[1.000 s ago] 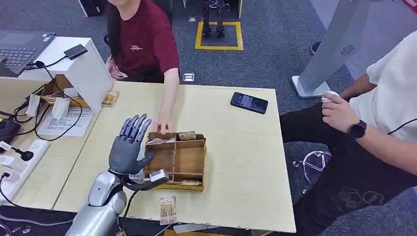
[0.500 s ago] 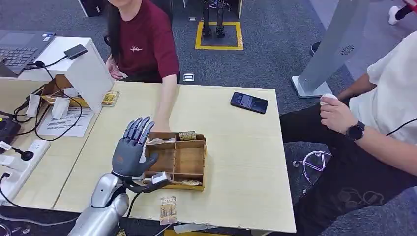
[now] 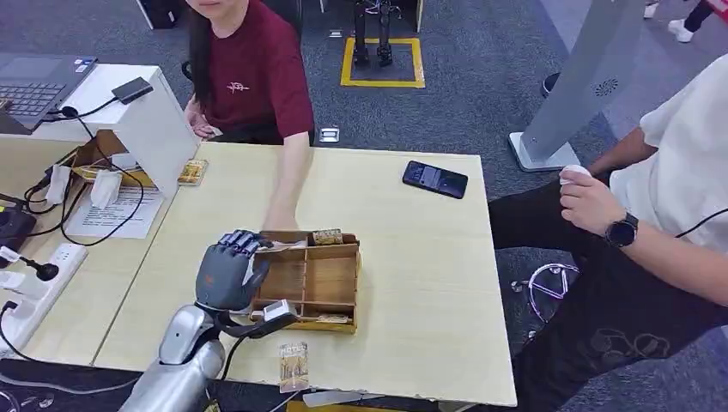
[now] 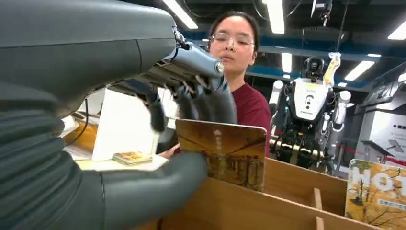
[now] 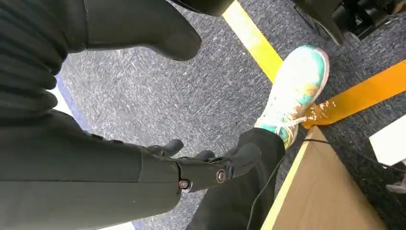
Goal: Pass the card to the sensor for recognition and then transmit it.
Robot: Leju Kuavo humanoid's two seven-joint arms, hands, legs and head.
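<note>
A wooden divided box [image 3: 330, 279] sits on the light table [image 3: 412, 283]. A brown and gold card [image 4: 222, 153] stands upright in its back left compartment, and its pale top edge [image 3: 282, 246] peeks out past my fingers. My left hand [image 3: 225, 270] is closing around this card, with the fingers [image 4: 206, 98] curling behind the top edge and the thumb [image 4: 158, 184] in front of its face. A person in a dark red shirt [image 3: 257, 73] reaches an arm [image 3: 292, 184] to the box's back rim. My right hand [image 5: 210, 165] hangs over the carpet, fingers apart, holding nothing.
A second card [image 3: 327, 236] stands at the box's back and a third [image 3: 293, 365] lies near the table's front edge. A white stand [image 3: 159, 129] with a small black device [image 3: 131, 89] rises at the left, a card [image 3: 192, 172] at its foot. A phone [image 3: 435, 179] lies far right; a seated person's arm [image 3: 635, 232] is close.
My left hand's fingers, spread upright a second ago, are curling down over the card in the box. The person's hand has stayed at the box's back rim.
</note>
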